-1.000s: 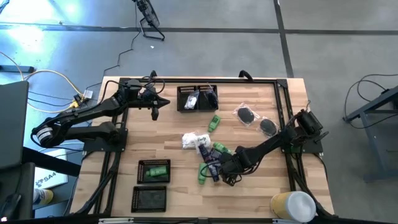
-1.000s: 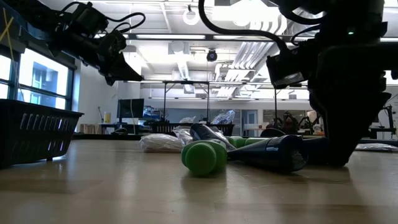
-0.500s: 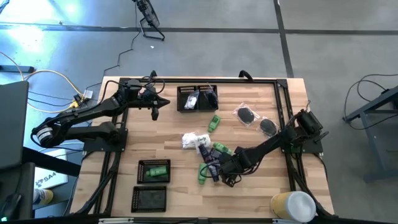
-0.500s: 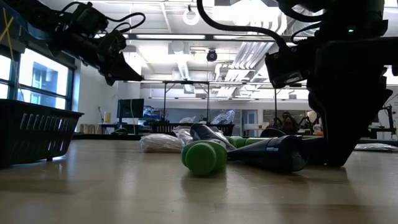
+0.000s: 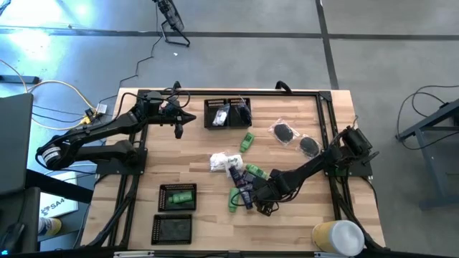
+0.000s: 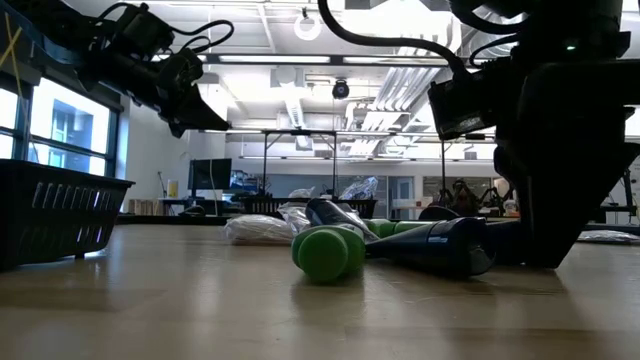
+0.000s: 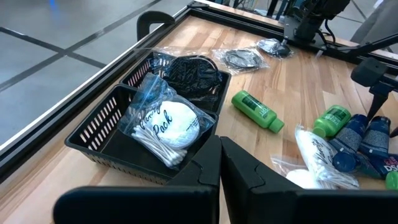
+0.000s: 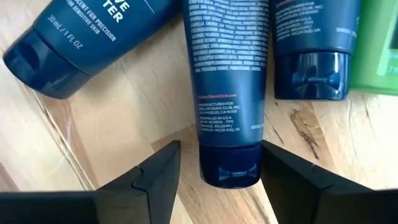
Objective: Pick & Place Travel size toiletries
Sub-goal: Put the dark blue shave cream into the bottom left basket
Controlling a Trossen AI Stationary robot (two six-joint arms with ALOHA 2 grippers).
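My right pincer is lowered over the pile of toiletries on the wooden worktop, fingers spread apart, holding nothing. Between my fingers lies the capped end of one dark navy tube; neither finger touches it. A second navy tube lies slanted just beside one finger, a third just beside the other, and a bright green tube lies beyond that third one.

My left pincer is pressed together, empty, raised above a black mesh tray directly ahead of it.

Count, high view: four black mesh trays; the two far ones hold bagged items, one holds a green tube, and the fourth has contents I cannot make out. Two dark round pieces in clear bags lie well apart from my right pincer, towards the far edge. A white crinkly packet sits near the pile.

The tubes are smooth plastic with flat caps; the tray ahead of my left pincer holds a bag of cotton swabs
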